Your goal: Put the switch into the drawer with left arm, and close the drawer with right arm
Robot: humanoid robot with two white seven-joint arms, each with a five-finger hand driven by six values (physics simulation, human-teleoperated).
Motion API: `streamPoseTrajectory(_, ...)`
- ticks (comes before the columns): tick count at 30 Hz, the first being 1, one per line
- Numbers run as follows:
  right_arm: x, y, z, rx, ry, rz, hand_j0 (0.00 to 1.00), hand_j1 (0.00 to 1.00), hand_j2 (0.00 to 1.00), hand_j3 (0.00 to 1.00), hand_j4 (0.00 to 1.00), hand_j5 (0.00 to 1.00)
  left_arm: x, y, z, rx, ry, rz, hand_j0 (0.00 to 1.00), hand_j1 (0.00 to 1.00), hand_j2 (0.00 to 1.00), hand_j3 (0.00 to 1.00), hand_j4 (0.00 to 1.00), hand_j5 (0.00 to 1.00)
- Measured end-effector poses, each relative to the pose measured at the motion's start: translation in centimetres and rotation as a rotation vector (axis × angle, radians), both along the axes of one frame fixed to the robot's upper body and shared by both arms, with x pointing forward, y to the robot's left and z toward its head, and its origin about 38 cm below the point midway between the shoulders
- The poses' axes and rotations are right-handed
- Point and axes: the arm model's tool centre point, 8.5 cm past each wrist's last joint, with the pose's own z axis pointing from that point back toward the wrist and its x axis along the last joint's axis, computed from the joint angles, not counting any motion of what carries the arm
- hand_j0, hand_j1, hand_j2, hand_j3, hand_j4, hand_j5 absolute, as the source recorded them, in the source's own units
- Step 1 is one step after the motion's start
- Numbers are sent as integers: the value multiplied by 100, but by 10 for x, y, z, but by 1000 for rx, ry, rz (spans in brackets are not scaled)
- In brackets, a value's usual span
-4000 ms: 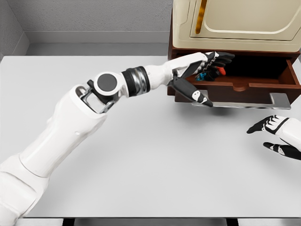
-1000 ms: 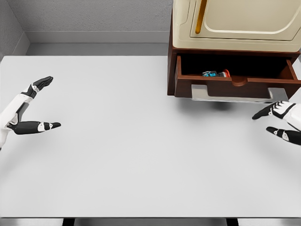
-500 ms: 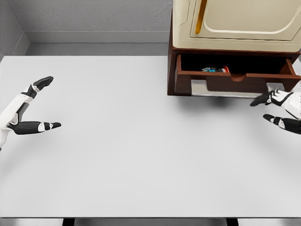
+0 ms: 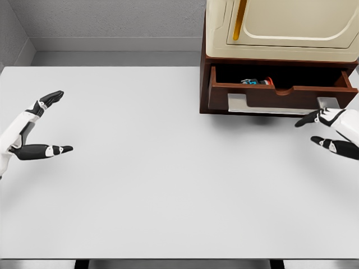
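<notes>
Surface: white table [image 4: 157,185], fills most of the frame.
Resting on it: brown wooden cabinet [image 4: 205,84], upper right of the frame.
Cabinet top: cream appliance [image 4: 291,28], cut off by the upper edge.

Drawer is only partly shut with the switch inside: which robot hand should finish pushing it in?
Right. The right robot hand is open just in front of the drawer, by its handle's right end. The left robot hand rests open at the table's far left; the switch is already inside.
</notes>
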Motion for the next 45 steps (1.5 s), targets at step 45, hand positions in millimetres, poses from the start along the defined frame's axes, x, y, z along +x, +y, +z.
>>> streamPoseTrajectory(45, -9, 3, 2, 23, 76, 30, 54, 54, 54, 54, 54, 54, 0, 0, 0, -1, 0, -1, 100, 100, 100, 100, 100, 100)
